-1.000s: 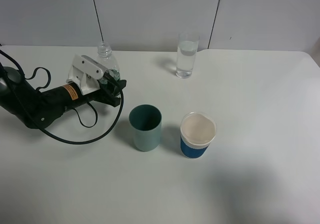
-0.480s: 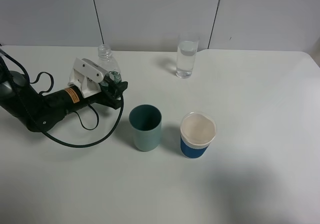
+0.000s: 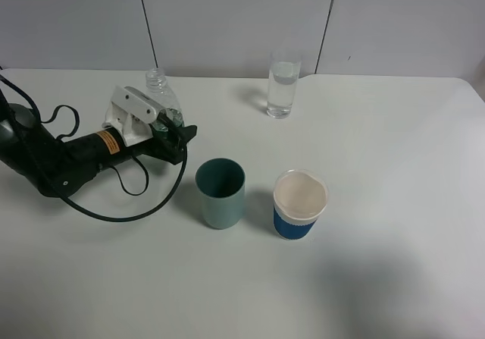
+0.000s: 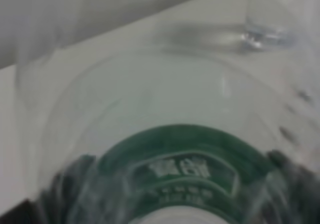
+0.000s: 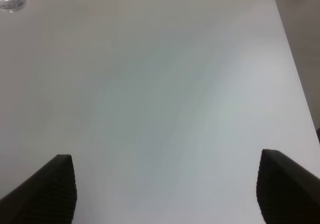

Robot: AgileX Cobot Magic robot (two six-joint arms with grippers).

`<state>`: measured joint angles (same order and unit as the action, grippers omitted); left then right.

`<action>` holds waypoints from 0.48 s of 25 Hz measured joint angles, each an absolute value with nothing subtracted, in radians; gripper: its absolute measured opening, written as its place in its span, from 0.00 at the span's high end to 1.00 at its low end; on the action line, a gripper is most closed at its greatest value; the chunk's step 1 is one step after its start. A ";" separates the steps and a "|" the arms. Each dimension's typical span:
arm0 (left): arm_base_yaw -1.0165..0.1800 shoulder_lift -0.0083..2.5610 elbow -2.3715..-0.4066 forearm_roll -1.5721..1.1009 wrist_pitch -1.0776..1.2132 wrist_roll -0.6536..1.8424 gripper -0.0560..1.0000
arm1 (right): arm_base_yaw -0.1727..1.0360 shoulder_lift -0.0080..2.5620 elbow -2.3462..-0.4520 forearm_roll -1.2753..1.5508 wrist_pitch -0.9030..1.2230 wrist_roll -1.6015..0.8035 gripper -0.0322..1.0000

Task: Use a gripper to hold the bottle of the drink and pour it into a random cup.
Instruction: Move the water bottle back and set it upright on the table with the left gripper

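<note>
Exterior high view, near to far: white paper cup w/ blue band (image 3: 300, 204) and teal cup (image 3: 220, 193) stand side by side, apart, mid-bench on the white bench (image 3: 394, 202), nearest the front edge. Behind them, toward the left edge, the left arm lies low across the bench w/ black cables looped beside it; left gripper (image 3: 173, 128) has its white head and dark fingers at the bottle (image 3: 161, 89), which stands upright near the back edge, left of centre. Fingers flank the lower part of the bottle; can't tell if they clamp it or stand slack. Tall clear glass (image 3: 283, 83) w/ clear liquid stands near the back edge, about centre, well apart from the bottle.

Left wrist view: bottle fills the picture, green label w/ white lettering close up, blurred; glass base (image 4: 267, 31) visible beyond.

Right wrist view: right gripper (image 5: 165, 184) w/ fingers spread wide, nothing between them, bare bench below; glass base (image 5: 12, 1) at the far corner of the view.
</note>
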<state>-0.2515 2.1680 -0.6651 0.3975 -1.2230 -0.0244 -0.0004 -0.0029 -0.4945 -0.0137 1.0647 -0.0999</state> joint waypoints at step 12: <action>-0.252 2.026 -0.514 0.304 -1.222 -0.024 0.14 | 0.000 -0.003 -0.494 -0.014 1.065 -0.100 0.25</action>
<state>-0.2515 2.0265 -0.5138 0.3035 -1.2220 -0.0244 -0.0004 -0.0029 -0.4945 -0.0137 1.0647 -0.0999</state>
